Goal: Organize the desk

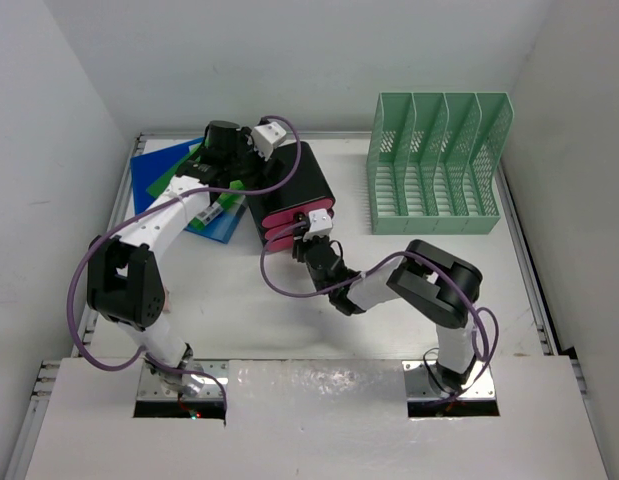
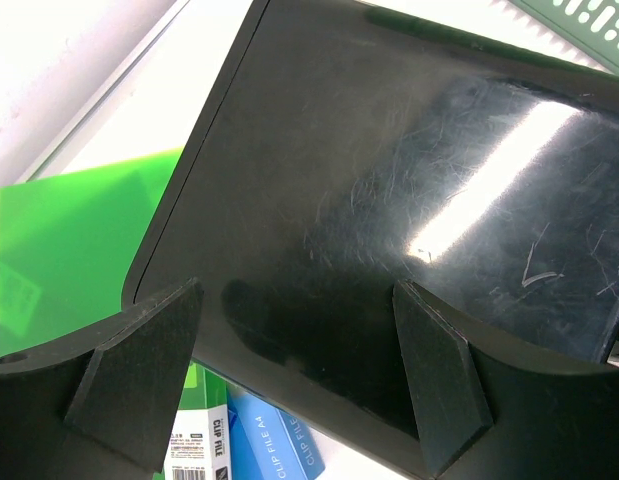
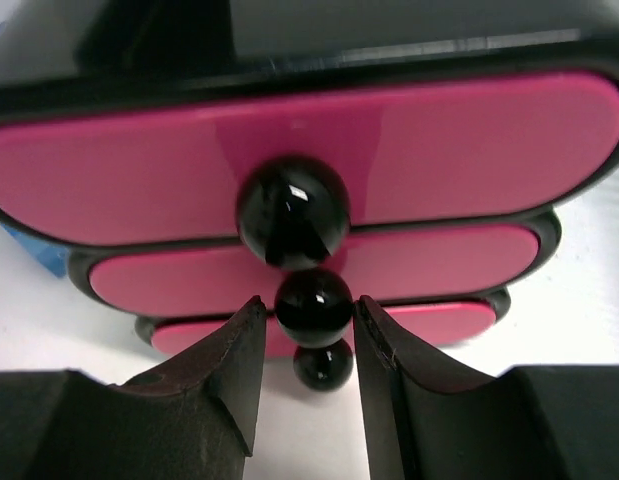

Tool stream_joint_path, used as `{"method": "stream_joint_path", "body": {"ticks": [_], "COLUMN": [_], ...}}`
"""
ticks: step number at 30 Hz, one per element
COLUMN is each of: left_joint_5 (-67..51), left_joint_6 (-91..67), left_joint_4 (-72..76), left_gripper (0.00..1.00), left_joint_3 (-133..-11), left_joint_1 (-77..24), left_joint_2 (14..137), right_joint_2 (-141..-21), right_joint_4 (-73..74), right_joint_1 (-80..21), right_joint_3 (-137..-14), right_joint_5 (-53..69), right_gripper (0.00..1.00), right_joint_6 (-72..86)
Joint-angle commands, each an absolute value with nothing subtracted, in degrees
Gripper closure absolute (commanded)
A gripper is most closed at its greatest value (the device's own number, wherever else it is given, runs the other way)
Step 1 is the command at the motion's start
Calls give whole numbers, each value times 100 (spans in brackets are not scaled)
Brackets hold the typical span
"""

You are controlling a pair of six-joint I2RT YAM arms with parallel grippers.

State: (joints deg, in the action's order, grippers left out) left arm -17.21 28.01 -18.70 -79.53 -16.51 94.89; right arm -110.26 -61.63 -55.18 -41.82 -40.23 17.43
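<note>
Black fingers (image 3: 239, 370) of the right gripper (image 3: 309, 312) fill the bottom of the right wrist view, standing about a knob's width apart on either side of the middle knob (image 3: 312, 305) of three on a box of pink drawers (image 3: 439, 150) — whether they actually press it I cannot tell. From overhead, that box (image 1: 299, 190) sits just left of centre on the desk (image 1: 419, 280), the white tabletop that spreads across the middle of the frame under everything else. At the bottom of the left wrist view, the left gripper (image 2: 289, 375) is spread wide, its two pads well apart above the box's scratched, glossy black lid and pinching nothing. A green folder (image 2: 69, 250) lies at the left of that view beside the box, with blue folders (image 1: 154, 175) under it in the upper left of the overhead view. A mint-green file rack (image 1: 434, 165) stands upright at the upper right — well apart from the box.
</note>
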Motion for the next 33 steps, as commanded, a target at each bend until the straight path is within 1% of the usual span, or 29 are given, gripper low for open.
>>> {"method": "stream_joint_path", "body": {"ticks": [1,5,6,7,9,10,13,17,20,28,31,33], "left_joint_5": [-1679,-1679,-1670,-1653,-1644,-1661,-1696,-1705,-1705,-1749,-1758,-1775], "left_joint_6": [2874,2935,2936,2936,2909,2892,2909,2927,2918,2909,2918,2918], "left_joint_4": [-2267,-2276,-2285,-2294,-2303,-2311,-2373,-2443,-2443,-2461,-2461,-2478], "left_gripper": [25,25,25,25,25,25,25,25,25,25,25,25], "left_joint_3": [-8016,-7972,-8006,-8042,-8138,-8165,-8165,-8183,-8191,-8253,-8253,-8253], "left_joint_1": [-1670,-1670,-1670,-1670,-1670,-1670,-1670,-1670,-1670,-1670,-1670,-1670], "left_joint_2": [9650,9598,9598,9606,9624,9624,9598,9589,9571,9633,9642,9650], "right_joint_2": [-11004,-10688,-10661,-10644,-10652,-10661,-10740,-11091,-11346,-11645,-11751,-11804], "right_joint_4": [-6610,-6443,-6277,-6136,-5592,-5433,-5370,-5160,-5229,-4983,-5203,-5186], "right_joint_1": [-5467,-5607,-5686,-5817,-5845,-5845,-5819,-5704,-5529,-5388,-5326,-5317], "right_joint_3": [-4404,-3991,-3929,-3946,-4051,-4069,-4043,-4403,-4570,-4922,-4931,-5018], "right_joint_5": [-4017,-3990,-4251,-4350,-4342,-4351,-4228,-4061,-3841,-3929,-3789,-3744], "right_gripper": [61,60,53,48,38,38,39,41,45,45,51,58], "right_joint_6": [1608,1767,1697,1618,1704,1966,2267,2373,2505,2180,2066,1934]}}
